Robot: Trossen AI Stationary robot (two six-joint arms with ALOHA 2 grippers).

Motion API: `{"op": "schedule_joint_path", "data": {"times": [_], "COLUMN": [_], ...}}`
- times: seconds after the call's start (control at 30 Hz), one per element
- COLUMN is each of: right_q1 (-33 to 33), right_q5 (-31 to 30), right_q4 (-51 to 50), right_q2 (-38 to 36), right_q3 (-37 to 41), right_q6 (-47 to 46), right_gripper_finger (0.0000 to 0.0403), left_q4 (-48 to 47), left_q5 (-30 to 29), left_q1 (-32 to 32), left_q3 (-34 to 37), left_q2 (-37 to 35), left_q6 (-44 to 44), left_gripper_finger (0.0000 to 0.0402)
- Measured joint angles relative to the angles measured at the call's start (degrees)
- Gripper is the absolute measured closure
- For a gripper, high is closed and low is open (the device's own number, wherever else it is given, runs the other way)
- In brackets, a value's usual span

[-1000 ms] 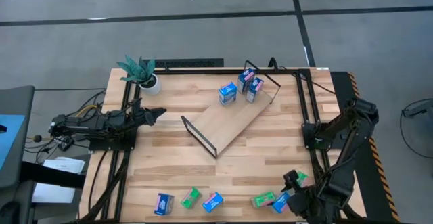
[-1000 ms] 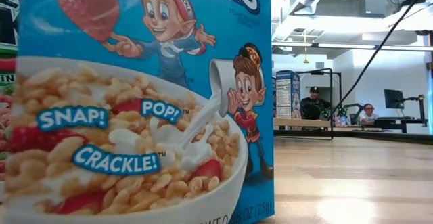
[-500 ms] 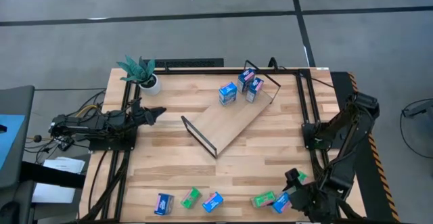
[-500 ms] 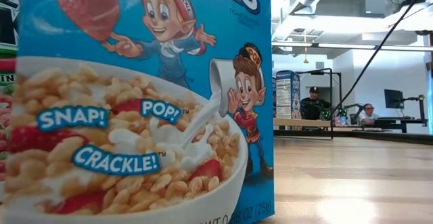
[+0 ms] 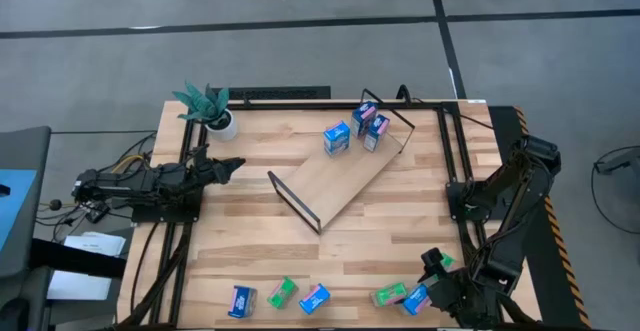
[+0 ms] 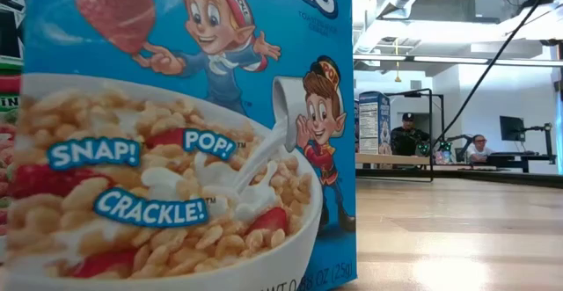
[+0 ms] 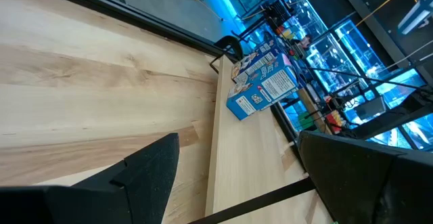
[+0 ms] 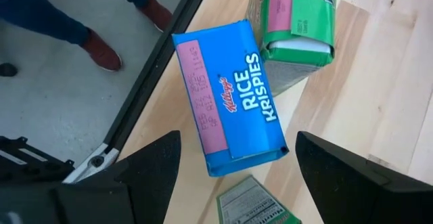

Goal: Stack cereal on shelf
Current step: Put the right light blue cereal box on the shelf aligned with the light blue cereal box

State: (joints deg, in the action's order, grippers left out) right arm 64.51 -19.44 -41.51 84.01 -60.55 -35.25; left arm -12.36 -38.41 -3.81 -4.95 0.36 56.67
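The shelf (image 5: 335,181), a light-wood board with black wire ends, lies slantwise mid-table. Three blue cereal boxes (image 5: 337,138) stand at its far end, also seen in the left wrist view (image 7: 260,92). Several more boxes lie along the near edge: blue (image 5: 242,300), green (image 5: 282,292), blue (image 5: 314,298). My right gripper (image 8: 237,176) is open above a standing blue box (image 8: 230,99), with green boxes beside it (image 8: 298,28). My left gripper (image 5: 225,166) is open at the table's left, pointing at the shelf.
A potted plant (image 5: 210,106) stands at the far left corner. Black frame rails run along the table's left and right sides (image 5: 450,171). A person's shoes (image 8: 101,51) show on the floor past the near edge. One blue box (image 6: 185,133) fills the low view.
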Motion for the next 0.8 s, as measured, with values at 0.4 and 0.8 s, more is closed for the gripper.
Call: {"op": "schedule_joint_path", "data": {"times": [0.4, 0.8], "right_q1": [-0.33, -2.01], "right_q5": [1.29, 1.54], "right_q4": [0.35, 0.45], "right_q2": [0.00, -1.68], "right_q3": [-0.02, 0.86], "right_q6": [4.28, 8.77], "right_gripper_finger": [0.0088, 0.0088], "left_q4": [-0.04, -0.02], "left_q5": [0.00, 0.15], "left_q1": [0.00, 0.00], "left_q3": [0.00, 0.00], "left_q2": [0.02, 0.01], "left_q6": [-0.50, -0.92], "left_gripper_finger": [0.0109, 0.0109]}}
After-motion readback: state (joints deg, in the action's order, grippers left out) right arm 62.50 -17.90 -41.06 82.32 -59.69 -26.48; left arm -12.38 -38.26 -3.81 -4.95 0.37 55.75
